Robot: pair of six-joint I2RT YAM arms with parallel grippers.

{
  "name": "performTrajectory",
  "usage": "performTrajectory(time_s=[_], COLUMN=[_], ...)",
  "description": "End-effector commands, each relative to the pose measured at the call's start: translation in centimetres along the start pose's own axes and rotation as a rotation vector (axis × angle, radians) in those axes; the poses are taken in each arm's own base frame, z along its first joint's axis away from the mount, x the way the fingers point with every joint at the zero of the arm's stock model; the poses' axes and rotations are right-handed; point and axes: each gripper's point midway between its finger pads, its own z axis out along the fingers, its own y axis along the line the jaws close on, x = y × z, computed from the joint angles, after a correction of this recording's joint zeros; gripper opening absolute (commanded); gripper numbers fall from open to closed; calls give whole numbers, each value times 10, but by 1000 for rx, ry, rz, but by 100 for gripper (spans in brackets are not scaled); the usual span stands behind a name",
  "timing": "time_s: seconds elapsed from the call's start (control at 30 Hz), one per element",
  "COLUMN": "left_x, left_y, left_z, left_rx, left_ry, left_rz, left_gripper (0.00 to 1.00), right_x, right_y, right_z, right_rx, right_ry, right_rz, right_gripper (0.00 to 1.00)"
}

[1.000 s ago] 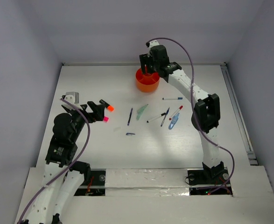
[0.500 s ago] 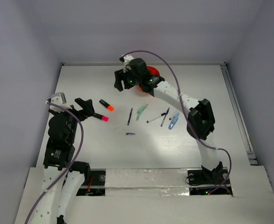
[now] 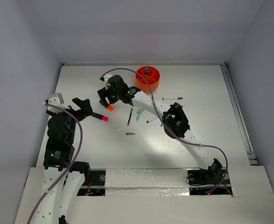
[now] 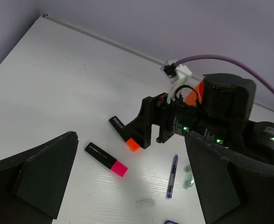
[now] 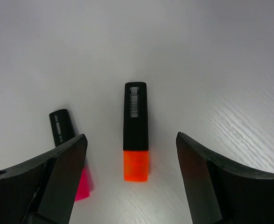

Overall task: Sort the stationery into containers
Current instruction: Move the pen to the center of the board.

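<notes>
The right gripper, jaws wide, hangs over the orange-capped black highlighter lying toward the left edge of the tabletop. The left gripper, jaws wide too, sits beside a pink-capped highlighter. By the far edge, the orange tub holds a blue-capped bottle.

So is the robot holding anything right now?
No, nothing. The left end effector and right end effector are both open; the right hangs over the orange-capped black highlighter.
</notes>
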Motion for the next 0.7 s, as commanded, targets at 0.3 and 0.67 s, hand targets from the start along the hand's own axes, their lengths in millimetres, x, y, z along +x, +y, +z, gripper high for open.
performTrajectory(time_s=[0.3, 0.67], left_x=[-23, -22], left_y=[-15, -19], left_z=[-6, -8], left_rx=[62, 88], left_ry=[-63, -60], left_rz=[-15, -17], left_gripper=[99, 99], right_x=[26, 50], right_y=[7, -25], right_z=[44, 38], right_rx=[126, 286], right_ry=[-3, 35], right_rz=[-125, -136], right_gripper=[77, 36])
